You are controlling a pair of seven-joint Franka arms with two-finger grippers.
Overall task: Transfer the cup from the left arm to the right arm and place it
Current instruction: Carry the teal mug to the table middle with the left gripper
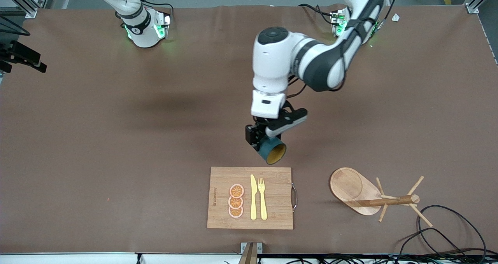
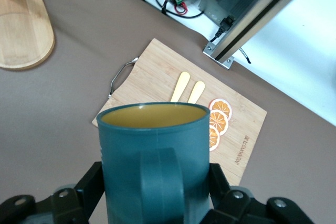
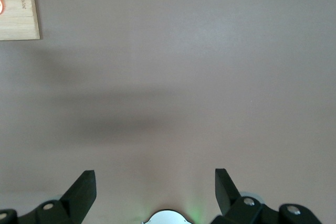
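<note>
The cup [image 1: 274, 150] is dark teal with an ochre inside. It hangs tilted in the air, its mouth toward the front camera. My left gripper [image 1: 268, 137] is shut on its sides and holds it over the bare table, just past the cutting board's edge that lies toward the robots. In the left wrist view the cup [image 2: 155, 145] fills the space between the fingers [image 2: 89, 182], with its handle facing the camera. My right gripper [image 3: 155, 187] is open and empty, high over bare table by its own base. It shows at the left edge of the front view.
A wooden cutting board [image 1: 272, 178] carries a yellow knife [image 1: 253, 198], a fork [image 1: 262, 198] and orange slices [image 1: 236, 201]. A wooden mug tree [image 1: 373, 196] lies toward the left arm's end. Cables [image 1: 447, 233] trail near the front edge there.
</note>
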